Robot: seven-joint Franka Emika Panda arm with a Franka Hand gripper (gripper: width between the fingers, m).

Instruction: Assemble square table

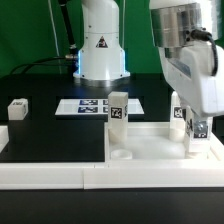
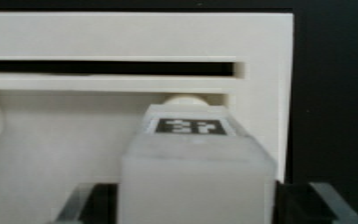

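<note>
Held leg [image 2: 194, 165]: white tagged post, upright over a corner of the tabletop [image 1: 150, 142]. We judge it light, stiff and smooth-sided.
Hand [image 1: 192, 128]: closed on that leg's flat sides, which we judge the best place to hold it.
Second leg [image 1: 118, 108]: upright at the tabletop's far corner.
Third leg [image 1: 17, 108]: on the worktop [image 1: 50, 135], well apart from the tabletop.
In the way: the fence bar [image 1: 50, 172] just beside the tabletop's near edge, and the marker board [image 1: 90, 104] beyond the tabletop.

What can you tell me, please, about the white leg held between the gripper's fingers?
The leg is a white, plastic-looking post with a black-white tag near its top. It stands upright at the square tabletop's corner on the exterior view's right, clamped by the gripper on both sides. Whether its foot touches the tabletop is unclear.
</note>
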